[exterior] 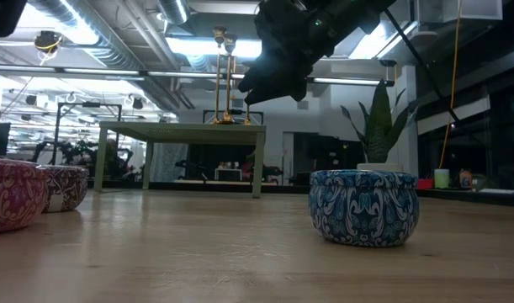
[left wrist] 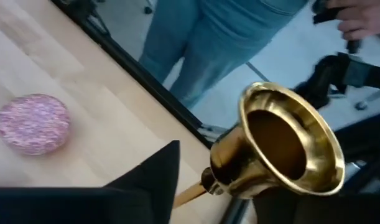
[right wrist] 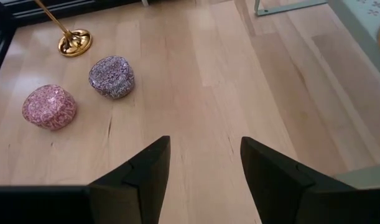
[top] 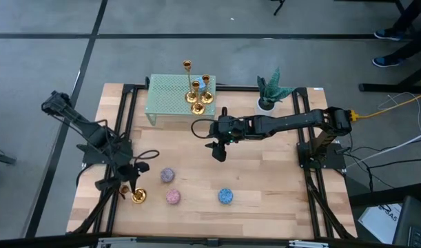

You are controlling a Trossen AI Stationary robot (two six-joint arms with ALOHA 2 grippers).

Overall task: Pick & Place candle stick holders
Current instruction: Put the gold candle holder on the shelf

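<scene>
**A:** While your left gripper (top: 125, 184) sits at the near-left corner of the table (top: 265, 179), where's the last brass candlestick (top: 139, 196)?

**B:** Right at its fingers, base on the wood, stem leaning. You can't tell whether the jaws pinch it. Three others stand on the green stand (top: 170, 100).

**A:** And your right gripper (top: 218, 153)?

**B:** Jaws apart, empty, hovering mid-table. Grip the stem squarely, then lift clear of the pink candle (top: 172, 196).
</scene>
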